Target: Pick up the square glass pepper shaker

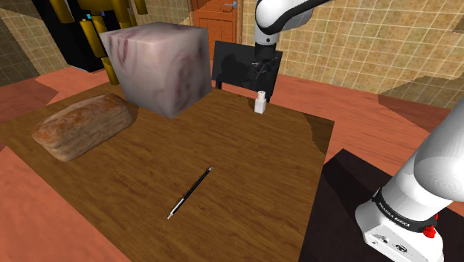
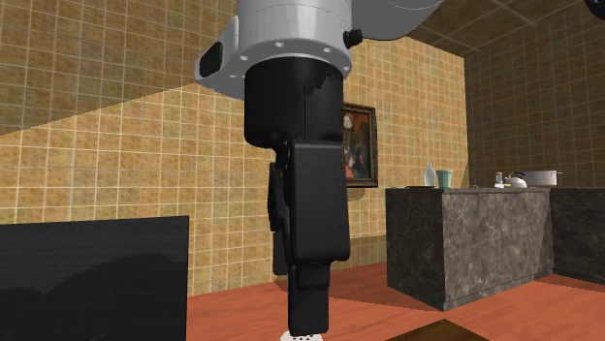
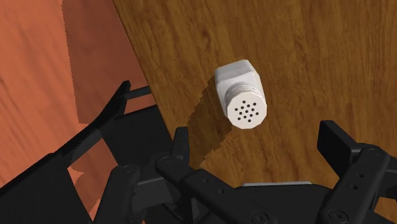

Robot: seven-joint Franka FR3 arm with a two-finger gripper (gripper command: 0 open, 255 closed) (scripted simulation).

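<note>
Near table [image 3: 305,51] edge | pepper shaker [image 3: 240,95]: white, square body, round perforated top | end effector [image 3: 256,135]: spread, holding nothing

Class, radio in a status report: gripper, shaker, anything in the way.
Gripper open, above shaker. Shaker upright near table edge, not held. Nothing between them.

The black gripper [image 2: 308,322] hangs just above the white shaker [image 2: 302,337].
</note>
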